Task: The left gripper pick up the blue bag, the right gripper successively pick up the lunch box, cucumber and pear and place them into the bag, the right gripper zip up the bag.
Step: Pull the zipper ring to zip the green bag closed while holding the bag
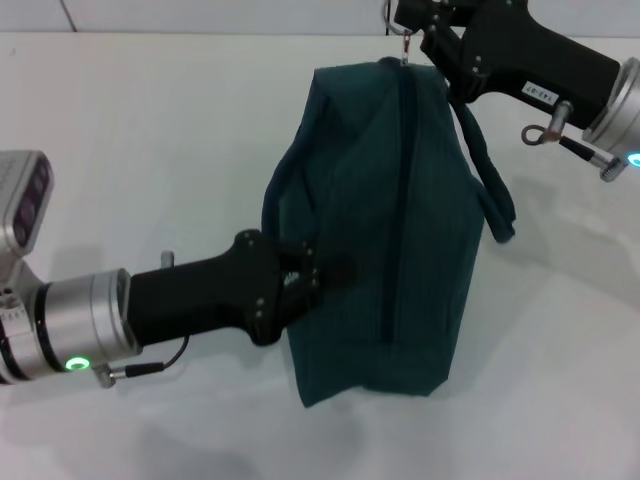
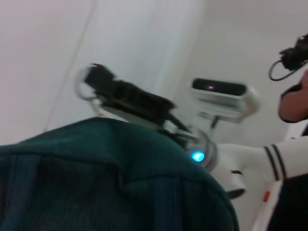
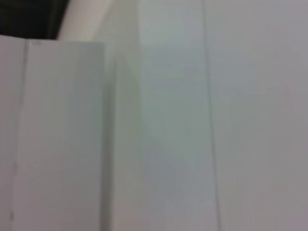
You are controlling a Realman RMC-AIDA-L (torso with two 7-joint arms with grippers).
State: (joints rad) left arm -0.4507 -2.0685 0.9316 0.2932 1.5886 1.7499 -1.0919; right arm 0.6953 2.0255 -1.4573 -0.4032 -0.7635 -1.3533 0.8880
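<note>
Now the left tool (image 1: 300,280) clamps the zipped blue bag (image 1: 400,250), the right tool (image 1: 415,35) pinching its ring zipper pull (image 1: 406,40).

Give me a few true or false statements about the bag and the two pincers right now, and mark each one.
1. The blue bag stands upright on the white table. True.
2. The zipper along the bag's top is wide open. False: it looks closed.
3. The left pincer is at the bag's side by a loop handle. True.
4. The right pincer is parked away from the bag. False: it is at the bag's top far end by the zipper ring.
5. The pear lies on the table. False: none visible.
</note>
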